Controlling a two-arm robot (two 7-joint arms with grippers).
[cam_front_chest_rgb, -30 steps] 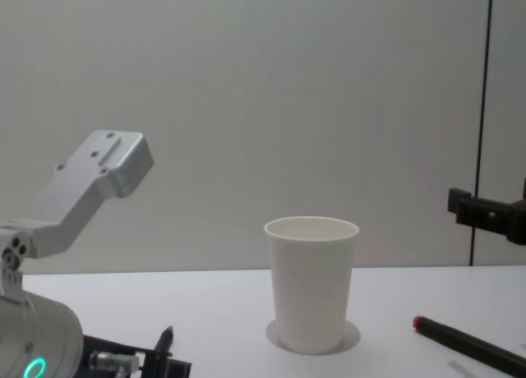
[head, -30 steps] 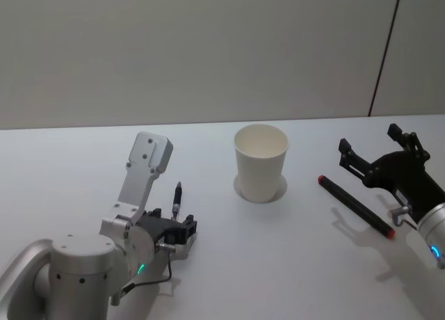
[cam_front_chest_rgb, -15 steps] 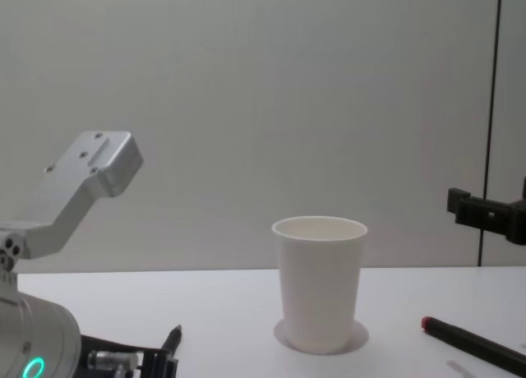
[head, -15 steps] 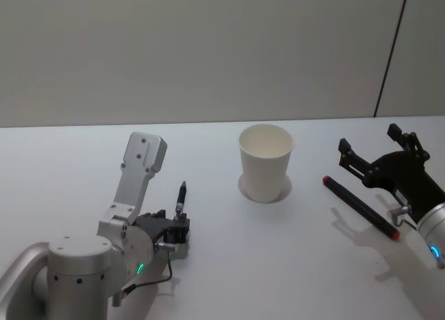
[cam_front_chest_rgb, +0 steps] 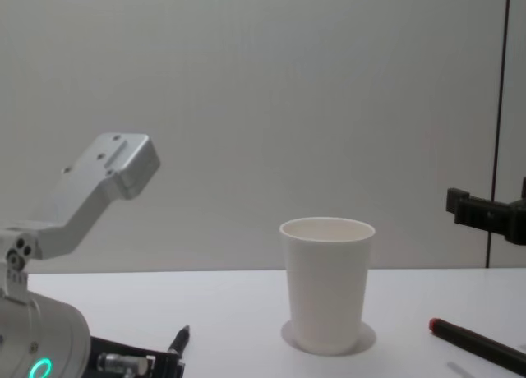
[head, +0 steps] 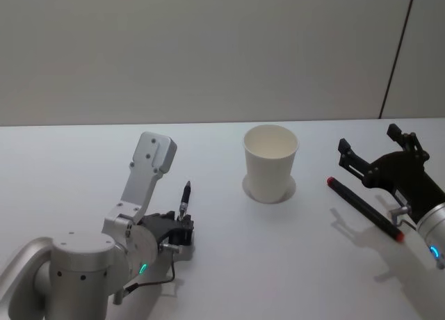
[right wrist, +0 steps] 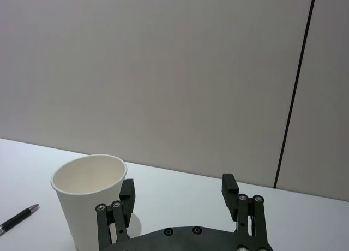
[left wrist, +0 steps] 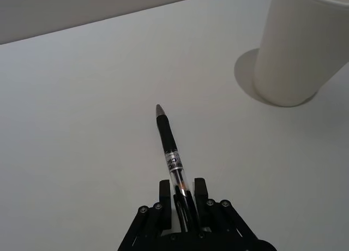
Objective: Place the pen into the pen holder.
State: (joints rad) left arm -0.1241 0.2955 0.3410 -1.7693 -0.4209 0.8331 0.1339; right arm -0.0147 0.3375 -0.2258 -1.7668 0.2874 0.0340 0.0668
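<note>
Slippage is looking like the main hazard nearest the robot. The left end effector (left wrist: 181,185), low at seven o'clock on the tabletop (head: 292,264), is clamping its jaws on the back end of the black pen (left wrist: 170,150). Most of the barrel is sticking out unsupported toward one o'clock. With so short a pinch, the pen could be swinging or sliding between the fingers while the wrist is tipping it upright. Whether the tip is touching the tabletop I cannot tell; if it is dragging, it could be twisting in the grip.

Farther out at three o'clock, the right end effector (head: 379,160) is hovering with jaws apart near a red-tipped marker (head: 361,207) lying on the tabletop, well apart from the left arm.

Farthest, at one o'clock, the pen holder (head: 270,161) is standing upright and empty, well apart from the pen. Being light paper, it is risking a knock-over if the pen is arriving too level and catching its rim or wall.
</note>
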